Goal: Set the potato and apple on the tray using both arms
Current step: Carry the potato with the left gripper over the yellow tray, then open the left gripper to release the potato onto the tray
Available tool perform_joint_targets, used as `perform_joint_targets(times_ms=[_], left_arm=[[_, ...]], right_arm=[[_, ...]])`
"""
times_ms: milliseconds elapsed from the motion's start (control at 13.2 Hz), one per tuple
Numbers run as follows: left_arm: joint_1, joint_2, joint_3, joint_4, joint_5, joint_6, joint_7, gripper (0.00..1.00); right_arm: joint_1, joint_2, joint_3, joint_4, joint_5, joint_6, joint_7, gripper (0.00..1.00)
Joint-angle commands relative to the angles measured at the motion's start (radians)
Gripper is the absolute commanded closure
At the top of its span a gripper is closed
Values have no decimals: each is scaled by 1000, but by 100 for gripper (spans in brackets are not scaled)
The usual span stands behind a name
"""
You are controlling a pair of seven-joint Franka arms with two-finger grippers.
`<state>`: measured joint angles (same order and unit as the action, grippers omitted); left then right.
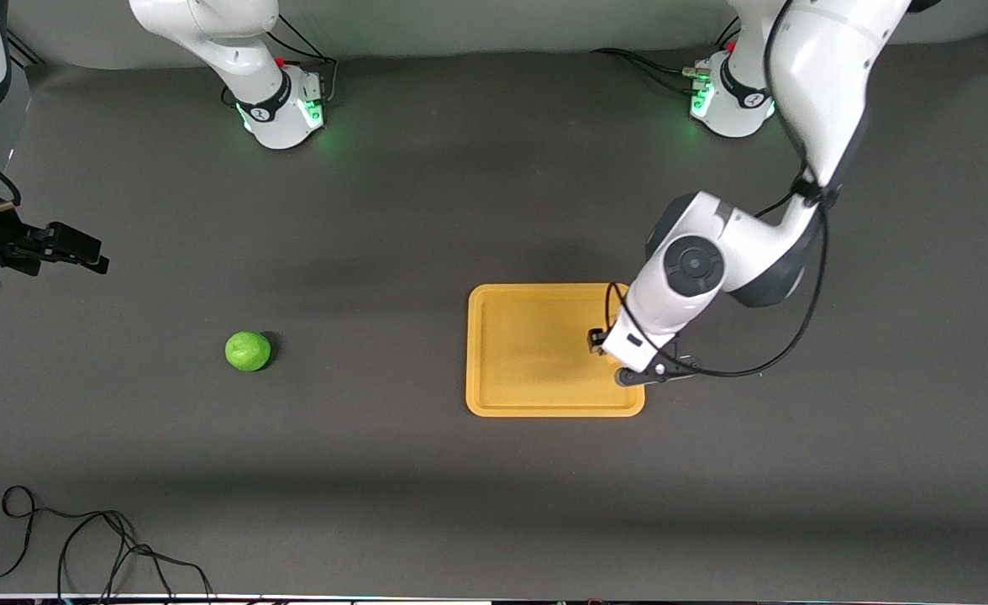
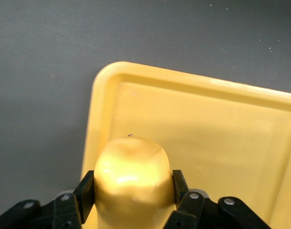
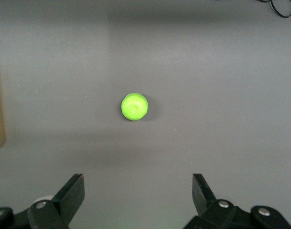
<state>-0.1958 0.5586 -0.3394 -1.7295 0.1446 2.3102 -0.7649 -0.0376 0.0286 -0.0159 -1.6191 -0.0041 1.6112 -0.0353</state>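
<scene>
Left tool (image 2: 131, 200): clamps potato (image 2: 131, 176) over tray (image 1: 528, 403)
Right tool (image 3: 136, 195): wide, over bare bench (image 1: 427, 210)
Apple (image 1: 248, 350): on dark grey bench

You had left end effector (image 2: 131, 200) clamped on potato (image 2: 131, 179), black fingers (image 2: 84, 193) pressed against both its sides. Potato hung over tray (image 2: 222, 143), near one rounded corner. Your view showed tray's low rim against dark grey surface (image 2: 45, 71).

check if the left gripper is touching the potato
Touching: in the left wrist view the left gripper has both fingers pressed against the potato, over the tray.
</scene>
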Motion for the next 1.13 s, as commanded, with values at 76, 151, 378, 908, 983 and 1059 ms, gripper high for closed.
perform_joint_targets(times_ms=[76, 151, 378, 908, 983, 1059], left_arm=[[-53, 98, 19, 44, 71, 86, -100, 65], [-53, 113, 19, 45, 105, 98, -117, 65], [-50, 132, 22, 41, 147, 124, -122, 65], [-50, 130, 25, 42, 147, 126, -119, 2], [-50, 126, 25, 48, 145, 117, -117, 2], [-47, 120, 25, 59, 147, 106, -116, 2]], right_arm=[[-1, 11, 1, 24, 12, -2, -11, 0], [-1, 11, 1, 24, 12, -2, -11, 0], [-1, 11, 1, 24, 12, -2, -11, 0], [-2, 10, 1, 24, 10, -2, -15, 0], [-4, 11, -1, 25, 12, -2, -15, 0], [-4, 13, -1, 25, 12, 0, -14, 0]])
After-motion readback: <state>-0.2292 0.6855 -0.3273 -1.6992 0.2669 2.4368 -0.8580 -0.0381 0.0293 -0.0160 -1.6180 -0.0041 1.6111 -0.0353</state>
